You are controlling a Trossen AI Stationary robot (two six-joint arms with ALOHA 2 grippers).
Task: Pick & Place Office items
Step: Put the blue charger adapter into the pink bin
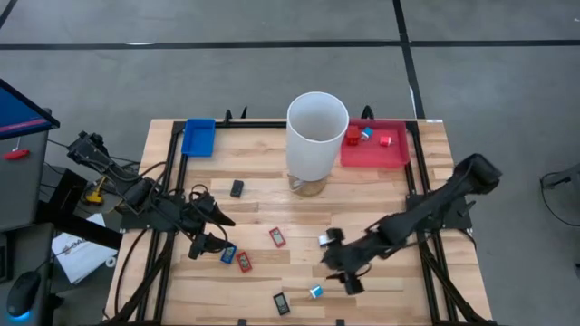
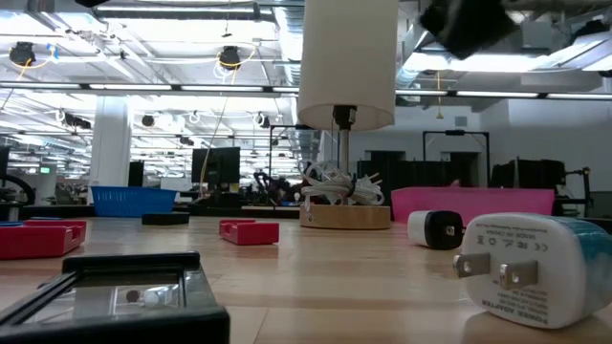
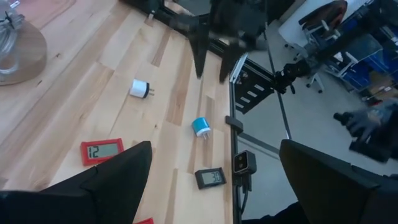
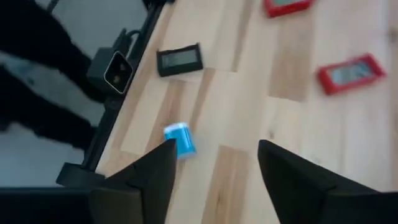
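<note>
Office items lie scattered on the pale wooden tabletop [image 1: 272, 181]: a small blue-and-white plug adapter [image 1: 316, 291] near the front edge, a flat black digital clock [image 1: 282, 303] just beside it, a white plug adapter [image 1: 323, 239] further back, a flat red digital clock [image 1: 277, 237] mid-table, a blue clock [image 1: 228, 254] and another red clock [image 1: 244, 262] side by side, and a black rectangle [image 1: 237, 188] nearer the tall white cylinder [image 1: 317, 134]. Three more small pieces sit in the shallow red tray [image 1: 391, 154] at the back; the shallow blue tray [image 1: 198, 138] stands at the back left.

The right claw [image 1: 347, 276] hangs low over the front of the tabletop, fingers apart, with the blue-and-white adapter just beside one finger. The left claw [image 1: 205, 231] hovers with fingers wide apart, near the blue and red clocks.

In the left wrist view the red clock's display reads "12" [image 3: 101, 150] and the black clock's shows "38" [image 3: 210, 178]. Fine print on the adapter's white face in the low view is too small to read.
</note>
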